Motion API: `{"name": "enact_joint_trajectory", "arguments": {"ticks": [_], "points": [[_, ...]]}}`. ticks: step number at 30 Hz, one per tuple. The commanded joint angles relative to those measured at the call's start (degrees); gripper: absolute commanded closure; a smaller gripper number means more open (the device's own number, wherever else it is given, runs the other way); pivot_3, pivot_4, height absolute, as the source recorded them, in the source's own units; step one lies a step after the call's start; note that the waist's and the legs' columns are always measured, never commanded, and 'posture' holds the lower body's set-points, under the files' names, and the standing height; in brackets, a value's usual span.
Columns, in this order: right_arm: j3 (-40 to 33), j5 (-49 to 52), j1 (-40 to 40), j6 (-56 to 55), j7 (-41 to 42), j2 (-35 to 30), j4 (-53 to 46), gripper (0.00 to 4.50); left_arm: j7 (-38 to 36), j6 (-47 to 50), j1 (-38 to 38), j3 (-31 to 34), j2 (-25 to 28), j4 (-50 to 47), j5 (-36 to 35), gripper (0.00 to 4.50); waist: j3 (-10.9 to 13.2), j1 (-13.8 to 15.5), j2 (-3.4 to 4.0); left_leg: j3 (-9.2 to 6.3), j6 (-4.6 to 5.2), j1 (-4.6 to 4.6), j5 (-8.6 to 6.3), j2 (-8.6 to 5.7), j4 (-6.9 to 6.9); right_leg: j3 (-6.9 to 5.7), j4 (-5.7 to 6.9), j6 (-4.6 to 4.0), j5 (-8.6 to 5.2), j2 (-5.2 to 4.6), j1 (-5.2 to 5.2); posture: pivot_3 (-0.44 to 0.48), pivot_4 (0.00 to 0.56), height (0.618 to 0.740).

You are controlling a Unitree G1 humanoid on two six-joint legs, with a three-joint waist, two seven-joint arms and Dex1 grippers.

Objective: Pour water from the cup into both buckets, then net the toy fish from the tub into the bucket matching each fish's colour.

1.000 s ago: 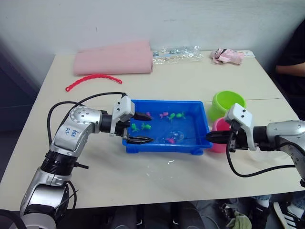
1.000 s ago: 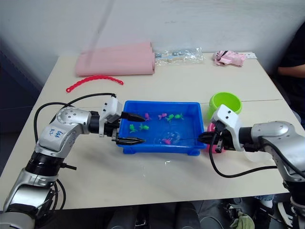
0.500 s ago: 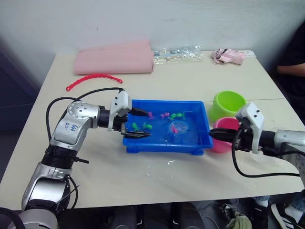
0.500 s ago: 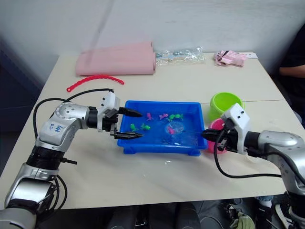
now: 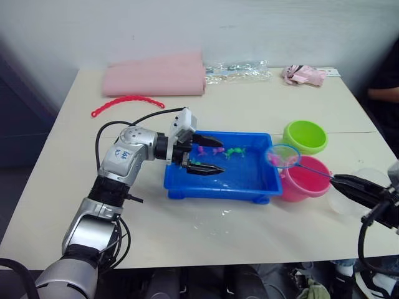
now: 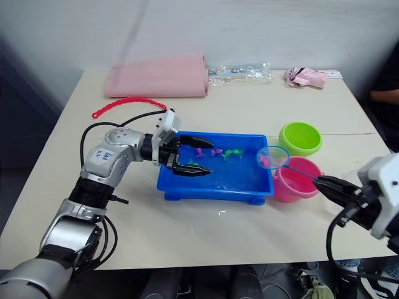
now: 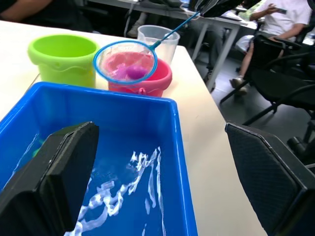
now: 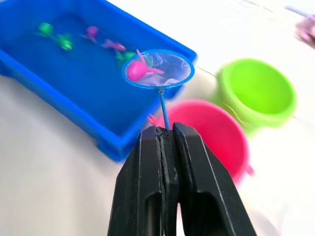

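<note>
One net handle runs from right pincer toward tub.

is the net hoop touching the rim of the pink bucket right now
Apart. In the left eye view the net hoop hangs above the tub's right edge, short of the pink bucket; its handle runs over the bucket to the right claw.

My left arm is built of silver-grey metallic segments with rounded joint housings; the forearm carries small blue handwritten markings. A black cable loops from the upper arm to a white wrist block. My left gripper has two black, tapered fingers with textured inner faces. My right gripper has matching black fingers, a white housing and a black cable beneath
</note>
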Motion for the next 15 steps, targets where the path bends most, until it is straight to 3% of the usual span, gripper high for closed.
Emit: {"name": "enact_joint_trajectory", "arguments": {"ticks": [1,6,9,15], "points": [[-5.59,-2.37,4.42,-4.10,-0.10,1.45,-2.19,4.50,-1.62,-2.66,-2.01,-0.42,-1.34,1.53,0.74,0.03,0.00,-0.09,0.00,0.00,0.00,0.00,0.00,0.00,0.00,0.00,0.00,0.00,0.00,0.00,0.00,0.000,0.150,0.738],[-4.17,-21.95,16.32,-25.75,2.30,3.34,-1.56,4.50,-2.68,-4.46,-2.85,-0.69,-2.86,3.56,1.70,0.03,-0.01,-0.12,0.02,0.06,0.00,0.04,-0.01,-0.02,-0.01,0.07,0.00,0.00,0.00,0.00,-0.05,0.000,0.150,0.738],[-0.88,-36.22,21.36,-45.43,2.42,2.99,1.26,4.50,-2.88,-5.20,-3.15,-0.59,-3.27,4.38,2.10,0.03,0.00,-0.13,0.01,0.16,-0.01,0.03,-0.02,-0.03,-0.07,0.13,-0.01,0.02,0.00,0.04,-0.08,0.000,0.150,0.738],[0.10,-53.65,21.59,-69.73,-2.70,1.76,8.40,4.50,-2.83,-6.43,-3.79,-0.26,-3.89,5.62,2.95,0.03,0.02,-0.24,-0.03,0.25,-0.01,0.11,-0.02,0.00,-0.05,0.23,-0.02,0.05,0.01,0.05,-0.08,0.000,0.150,0.738]]}}
